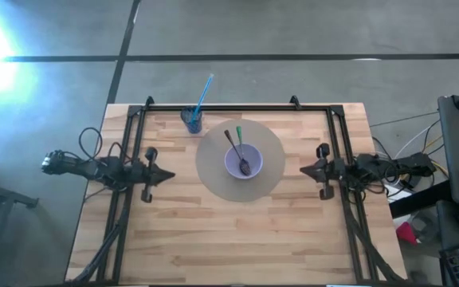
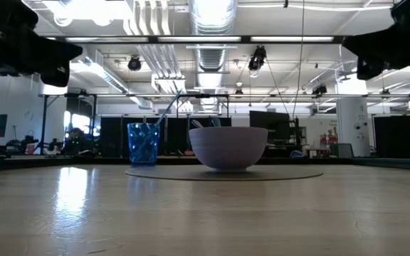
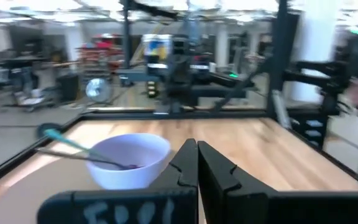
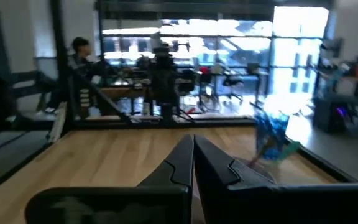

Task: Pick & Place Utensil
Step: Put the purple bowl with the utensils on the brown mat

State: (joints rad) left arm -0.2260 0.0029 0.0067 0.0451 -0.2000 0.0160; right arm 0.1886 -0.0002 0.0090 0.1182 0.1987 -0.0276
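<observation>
Both arms' fingers, left (image 3: pixel 197 163) and right (image 4: pixel 193 155), sit closed, empty; thin rigid dark metal spoon (image 1: pixel 238 151) in lavender bowl (image 1: pixel 231 162) looks light, slippery—grip mid-handle.

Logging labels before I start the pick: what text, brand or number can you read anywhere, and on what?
Nothing can be read for certain.
Left tool: pale letter-like marks on its mount, too blurred to read.
Blue cup, purple bowl, grey mat: no visible text.
Right tool: faint pale marks, too blurred to read.

Bright ceiling lights, floor glare, blurred wrist views
</observation>
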